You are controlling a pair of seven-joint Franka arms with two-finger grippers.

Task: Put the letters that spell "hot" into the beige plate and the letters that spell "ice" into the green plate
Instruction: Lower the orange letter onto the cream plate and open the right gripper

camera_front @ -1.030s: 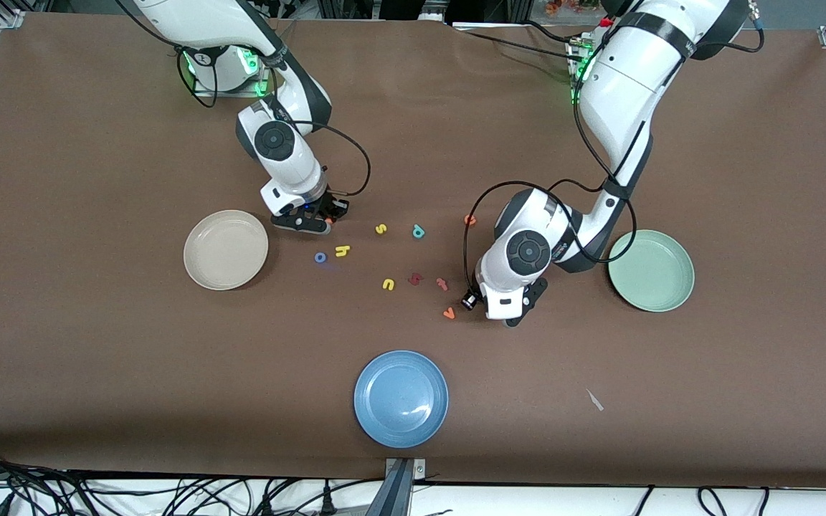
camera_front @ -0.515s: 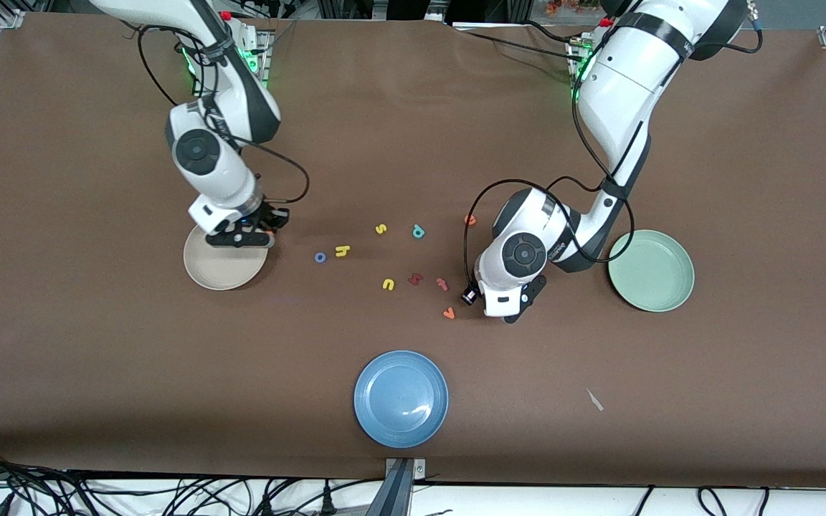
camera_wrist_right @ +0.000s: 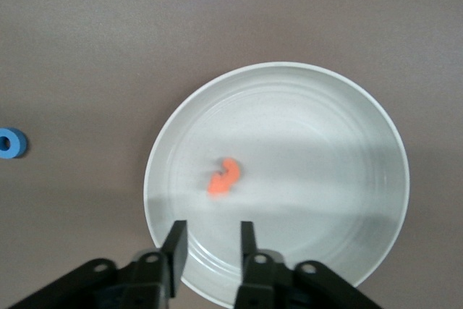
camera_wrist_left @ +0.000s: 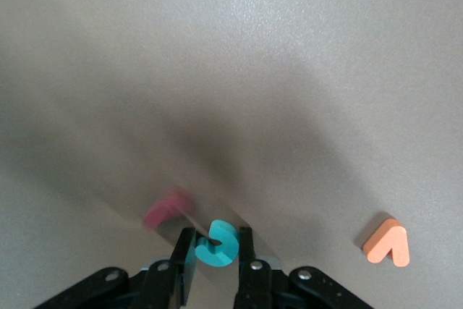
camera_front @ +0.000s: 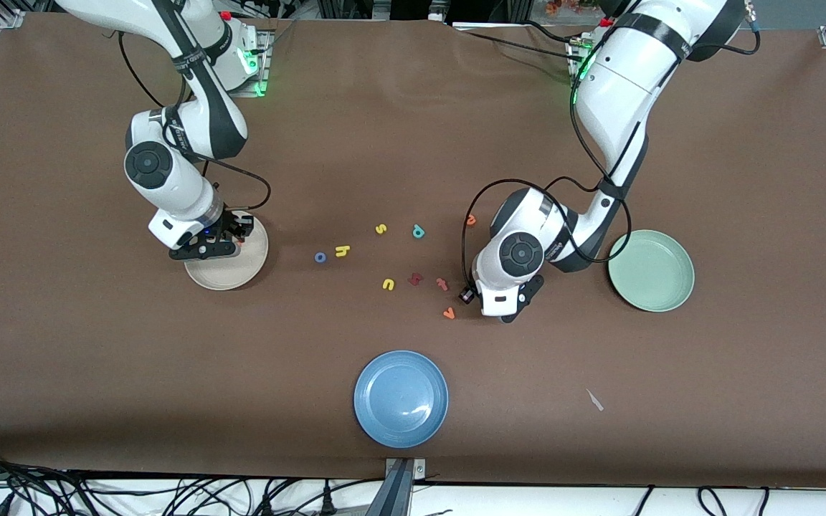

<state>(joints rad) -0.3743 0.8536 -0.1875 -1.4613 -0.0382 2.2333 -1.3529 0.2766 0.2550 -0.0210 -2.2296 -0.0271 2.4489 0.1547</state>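
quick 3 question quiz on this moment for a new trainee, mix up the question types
1. True or false: the open right gripper, over the beige plate, holds the orange t.
2. What sits between the left gripper fingers? A: a green k. B: the teal c. C: nothing.
3. How many letters lie in the green plate?

Key: 1 false, the t lies in the plate; 2 B; 3 none.
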